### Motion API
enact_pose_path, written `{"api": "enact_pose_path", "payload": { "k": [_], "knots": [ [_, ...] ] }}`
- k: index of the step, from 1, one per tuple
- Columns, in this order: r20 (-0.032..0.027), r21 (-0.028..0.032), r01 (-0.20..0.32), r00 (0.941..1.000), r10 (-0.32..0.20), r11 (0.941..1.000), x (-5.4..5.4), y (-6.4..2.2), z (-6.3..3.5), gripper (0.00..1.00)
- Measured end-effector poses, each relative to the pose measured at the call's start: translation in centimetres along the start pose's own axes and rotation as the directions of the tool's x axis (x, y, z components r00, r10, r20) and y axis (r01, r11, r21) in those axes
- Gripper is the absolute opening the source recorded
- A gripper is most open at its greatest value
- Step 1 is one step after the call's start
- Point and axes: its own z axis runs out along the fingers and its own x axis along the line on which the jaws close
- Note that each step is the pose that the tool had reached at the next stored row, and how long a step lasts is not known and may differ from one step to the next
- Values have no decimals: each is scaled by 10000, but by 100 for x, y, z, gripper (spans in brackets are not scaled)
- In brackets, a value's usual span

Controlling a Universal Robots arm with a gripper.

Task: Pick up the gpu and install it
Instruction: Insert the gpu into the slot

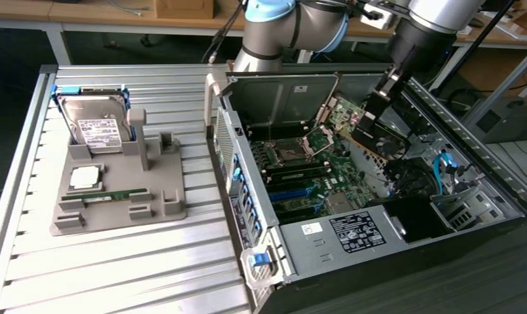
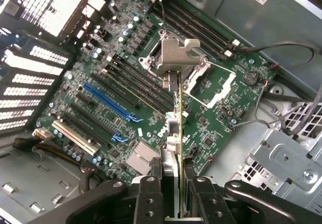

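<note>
The gripper (image 2: 176, 186) is clenched on the gpu (image 2: 177, 128), a thin dark circuit card with a silver metal end bracket. In the wrist view the card is seen edge-on, running straight out from between the two black fingers (image 2: 150, 194), one pressed to each face. Its silver bracket (image 2: 178, 58) sits at the far end of the card, in line with the metal-framed processor socket (image 2: 214, 83) of the green motherboard (image 2: 115, 78).

In the exterior view the gripper (image 1: 377, 108) reaches down into the open black computer case (image 1: 272, 98), and the gpu (image 1: 346, 118) hangs tilted inside it, on the exterior view's right of the processor socket (image 1: 289, 152) and over the motherboard (image 1: 311, 173). The card appears to be clear of the board rather than seated, though its lower edge is hard to make out from either camera. The long blue expansion slot (image 2: 108, 100) lies beside the card's line in the wrist view, apart from it, with a finned silver heatsink (image 2: 140, 159) near the fingers.

The case lies on a slatted aluminium table (image 1: 114, 275). Well apart from it, on the exterior view's left, a grey moulded holder (image 1: 163, 196) carries a silver hard drive with a white label (image 1: 97, 127) standing upright, a square silver processor chip (image 1: 86, 175) and a slim green RAM stick (image 1: 106, 194) lying flat
</note>
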Motion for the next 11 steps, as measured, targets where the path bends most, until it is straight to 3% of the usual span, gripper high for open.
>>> {"api": "enact_pose_path", "payload": {
  "k": [11],
  "knots": [
    [-21, 42, 844, 9964, -844, 9964, 0, 0, 1, 27]
  ]
}}
